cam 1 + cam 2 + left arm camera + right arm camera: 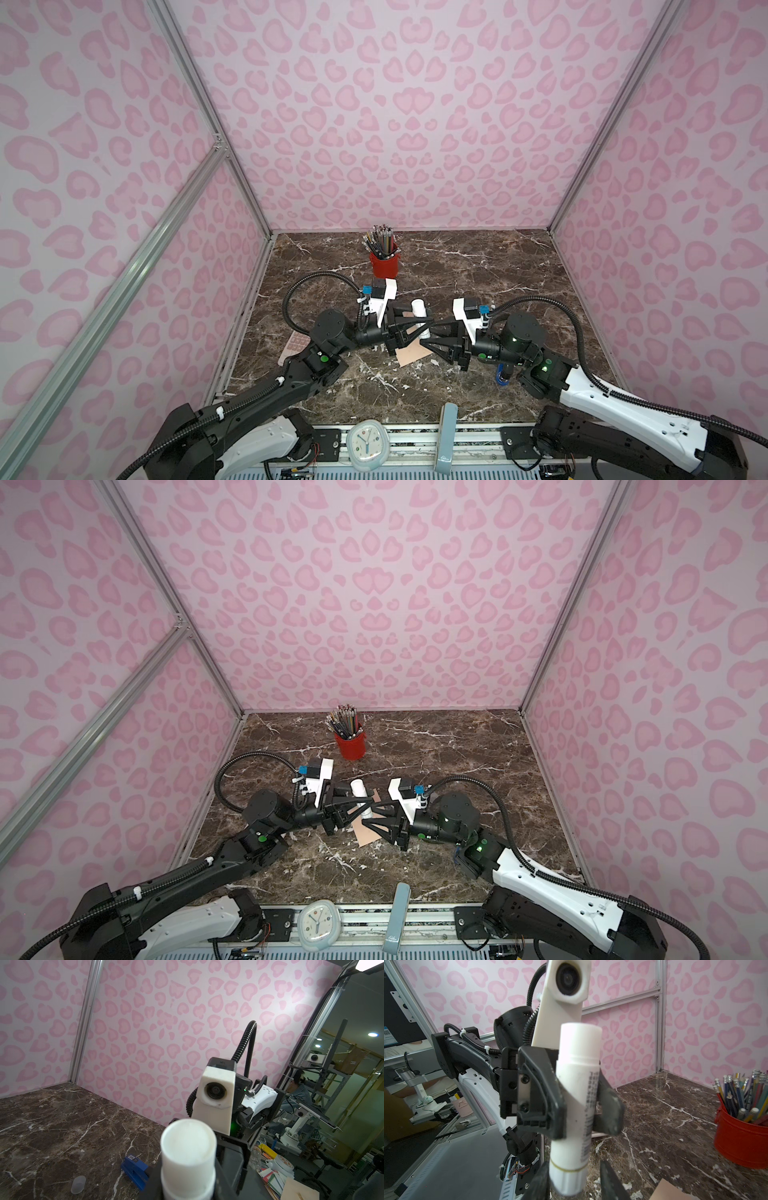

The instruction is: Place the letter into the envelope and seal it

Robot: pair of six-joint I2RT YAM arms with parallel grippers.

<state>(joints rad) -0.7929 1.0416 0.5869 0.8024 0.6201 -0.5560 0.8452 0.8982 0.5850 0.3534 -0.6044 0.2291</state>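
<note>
The tabletop (490, 282) is a glossy dark brown slab, marble-patterned with thin white veins. On it near the middle lies the envelope (415, 354), a flat peach paper rectangle, skewed and partly hidden under the jaws; whether the letter is inside I cannot tell. Farther back stands a round red metal pail (384, 266) packed with pencils. The glue (577, 1088) is a smooth white plastic cylinder with fine print down its side, a slightly narrower cap on top and a ridged knob at its lower end; it is held in the air over the envelope, nearly upright with a slight tilt. Both arms come in from the near edge with elbows spread and wrists turned inward, so the two grippers face each other across the middle. The left gripper (424, 323) has its black jaws clamped on the glue's mid-body. The right gripper (573, 1169) holds its jaws part open on either side of the knob end, one jaw close against it and the other clear of it
</note>
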